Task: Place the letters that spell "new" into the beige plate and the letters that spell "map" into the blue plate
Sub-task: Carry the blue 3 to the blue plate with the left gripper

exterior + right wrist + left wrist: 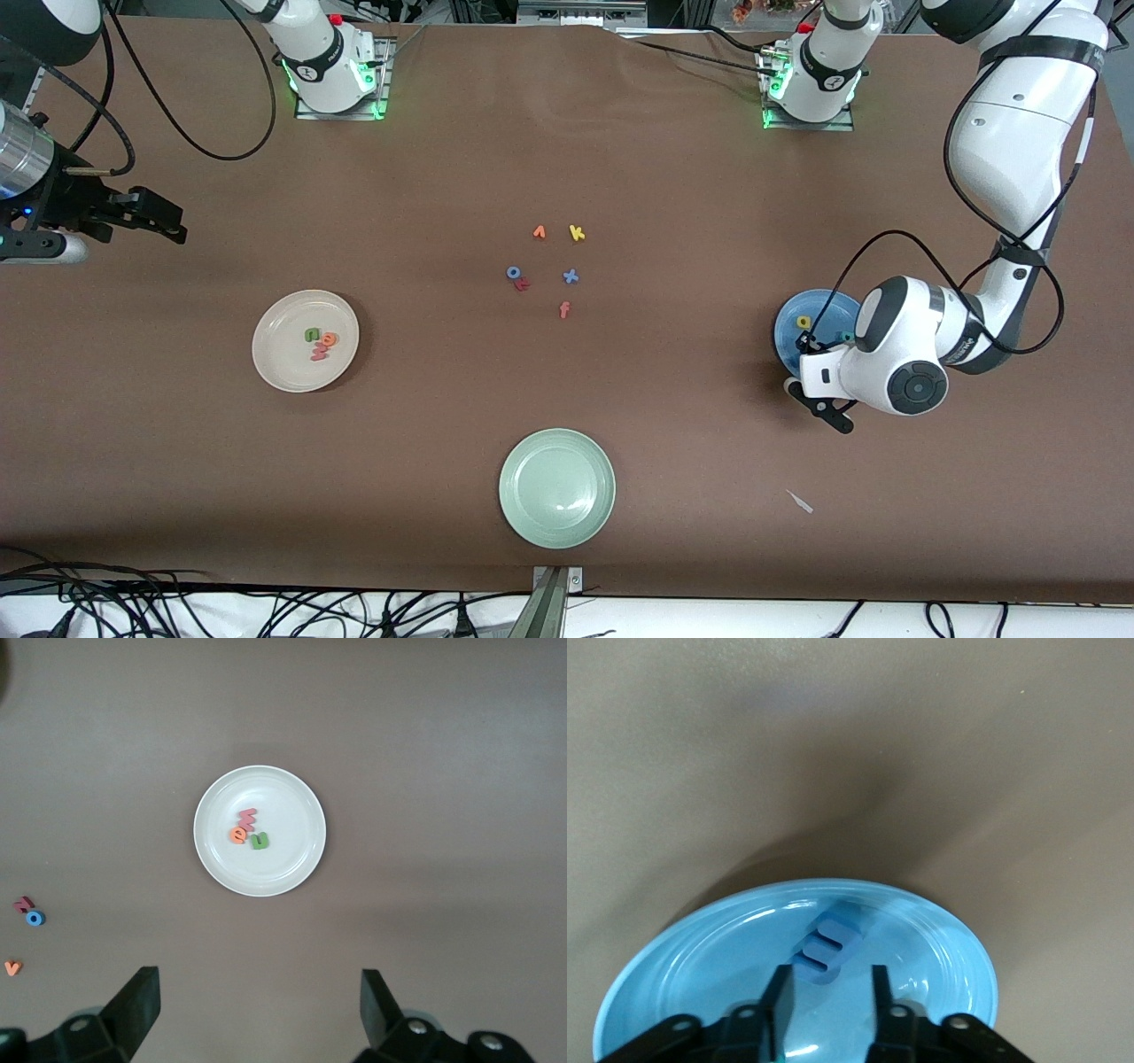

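The beige plate holds the green "n", orange "e" and salmon "w". The blue plate lies toward the left arm's end, partly hidden by that arm. In it show the yellow "a" and the teal "p". My left gripper hangs low over the blue plate, open. The blue "m" lies in the plate just off its fingertips, free of them. My right gripper waits high above the table near the beige plate, open and empty.
A pale green plate sits near the front edge. Loose letters lie mid-table: an orange "v", yellow "k", blue "o", a red letter, blue "x" and red-orange "f". A white scrap lies nearer the camera.
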{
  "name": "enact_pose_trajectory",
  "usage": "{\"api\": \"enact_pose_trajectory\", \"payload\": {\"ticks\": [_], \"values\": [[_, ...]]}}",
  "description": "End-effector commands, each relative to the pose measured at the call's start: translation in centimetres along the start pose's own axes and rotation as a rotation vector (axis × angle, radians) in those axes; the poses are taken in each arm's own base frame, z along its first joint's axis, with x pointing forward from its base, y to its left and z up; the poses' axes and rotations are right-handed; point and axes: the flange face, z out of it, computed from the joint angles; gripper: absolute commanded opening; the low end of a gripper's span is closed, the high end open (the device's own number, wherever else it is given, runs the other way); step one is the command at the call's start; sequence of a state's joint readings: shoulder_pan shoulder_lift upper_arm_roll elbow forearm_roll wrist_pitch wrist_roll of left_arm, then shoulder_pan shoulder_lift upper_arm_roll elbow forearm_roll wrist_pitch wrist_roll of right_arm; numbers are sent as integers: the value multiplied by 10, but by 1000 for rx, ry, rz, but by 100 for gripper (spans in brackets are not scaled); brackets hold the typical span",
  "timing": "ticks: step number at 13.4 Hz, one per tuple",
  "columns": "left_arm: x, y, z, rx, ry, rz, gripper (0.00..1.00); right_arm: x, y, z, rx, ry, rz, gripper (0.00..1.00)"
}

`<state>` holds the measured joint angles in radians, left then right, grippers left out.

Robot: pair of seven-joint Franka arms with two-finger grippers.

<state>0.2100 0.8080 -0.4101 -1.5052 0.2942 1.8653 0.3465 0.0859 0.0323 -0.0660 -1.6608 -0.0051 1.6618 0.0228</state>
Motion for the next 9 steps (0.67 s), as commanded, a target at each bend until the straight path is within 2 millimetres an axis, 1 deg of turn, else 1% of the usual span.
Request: {"api": "enact_pose_trajectory", "payload": {"ticks": [1, 4, 5, 6, 9], "values": [[-9, 5, -19, 33, 7, 12, 100, 2, 1, -5, 11, 6, 4, 100], [-11, 21, -52, 49, 20, -9, 100, 2, 1, -4, 11, 5, 4, 100], [-12, 25, -57, 51, 18, -37, 100, 2, 1, -4, 11, 5, 4, 100], [-8, 35, -60, 46, 24, -46, 100, 2, 1, -4, 11, 5, 6, 100], [-5, 43, -64, 43, 28, -75, 100, 2, 1, -4, 11, 5, 4, 100]]}}
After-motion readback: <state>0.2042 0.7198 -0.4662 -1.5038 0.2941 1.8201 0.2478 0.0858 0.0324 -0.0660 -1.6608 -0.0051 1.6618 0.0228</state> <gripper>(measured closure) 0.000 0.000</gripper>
